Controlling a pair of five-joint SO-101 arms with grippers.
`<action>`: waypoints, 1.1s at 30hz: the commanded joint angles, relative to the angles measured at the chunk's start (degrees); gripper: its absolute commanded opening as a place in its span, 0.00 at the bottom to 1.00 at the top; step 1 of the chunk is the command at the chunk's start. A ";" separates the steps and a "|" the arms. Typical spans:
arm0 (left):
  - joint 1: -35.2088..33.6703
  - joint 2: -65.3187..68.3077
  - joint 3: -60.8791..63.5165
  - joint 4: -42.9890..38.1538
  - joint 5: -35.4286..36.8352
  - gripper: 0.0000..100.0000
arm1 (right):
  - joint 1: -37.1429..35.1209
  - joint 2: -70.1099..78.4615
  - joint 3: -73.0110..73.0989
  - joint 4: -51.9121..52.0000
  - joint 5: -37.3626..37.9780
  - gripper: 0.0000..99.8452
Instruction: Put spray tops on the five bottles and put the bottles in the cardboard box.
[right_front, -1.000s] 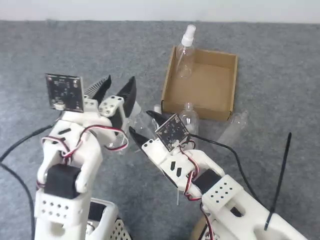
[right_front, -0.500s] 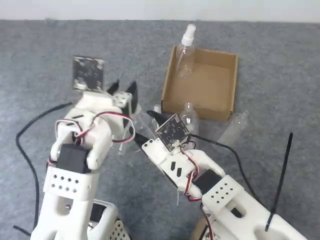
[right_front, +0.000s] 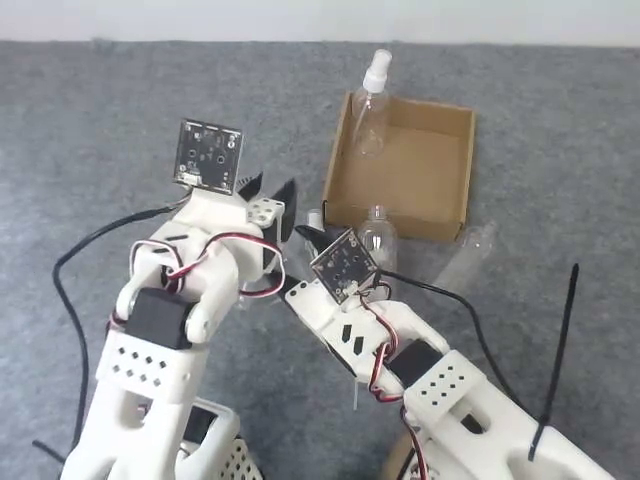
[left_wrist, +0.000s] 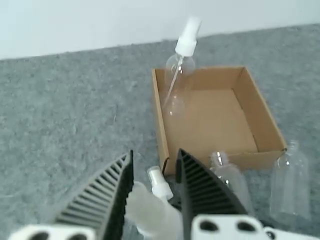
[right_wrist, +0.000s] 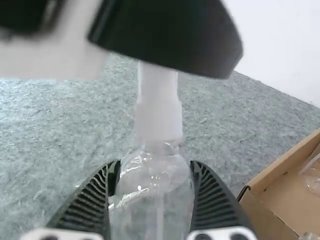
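Far left, above the grey carpeted tabletop (right_front: 90, 120): white left arm (right_front: 150, 360), rising from the near edge, elbow folded, wrist pitched forward and down, square camera board held high. At its tip, left end effector (right_front: 270, 188), set about the white spray top (left_wrist: 159, 182). Clamped on it or merely straddling it: cannot tell.

Just to the right: white right arm (right_front: 450, 385), stretched low from the near right corner toward the middle, camera board facing up. Right end effector (right_wrist: 152, 167) clenched on the shoulders of a clear plastic bottle (right_wrist: 150, 200), held off the tabletop close to the box's near left corner. Neck aimed away from that arm, spray top seated on it, black part of the other end effector just over the top's head.

Further right: open brown cardboard box (right_front: 430, 227), lying flat. In its far left corner, a clear bottle with white sprayer (right_front: 368, 110), leaning against the wall. Just in front of the near wall, a clear uncapped bottle (right_front: 378, 238). Near the near right corner, outside the box, a second clear uncapped bottle (right_front: 468, 255).

Against a second ago: left arm swung rightward and forward, from a raised stance well left of the held bottle to a place right over it, camera board carried toward the middle. Right arm, held bottle, box and the three other bottles unmoved.
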 joint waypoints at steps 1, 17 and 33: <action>0.35 0.00 -0.40 2.02 0.00 0.12 | 0.57 -3.03 -0.70 -1.45 -0.70 0.01; -13.19 -0.18 -16.48 9.14 -0.18 0.18 | 0.66 -3.03 -0.79 -1.10 -0.70 0.01; -7.30 -22.77 22.29 -8.44 -5.45 0.18 | 15.60 1.19 -24.00 9.80 -1.05 0.01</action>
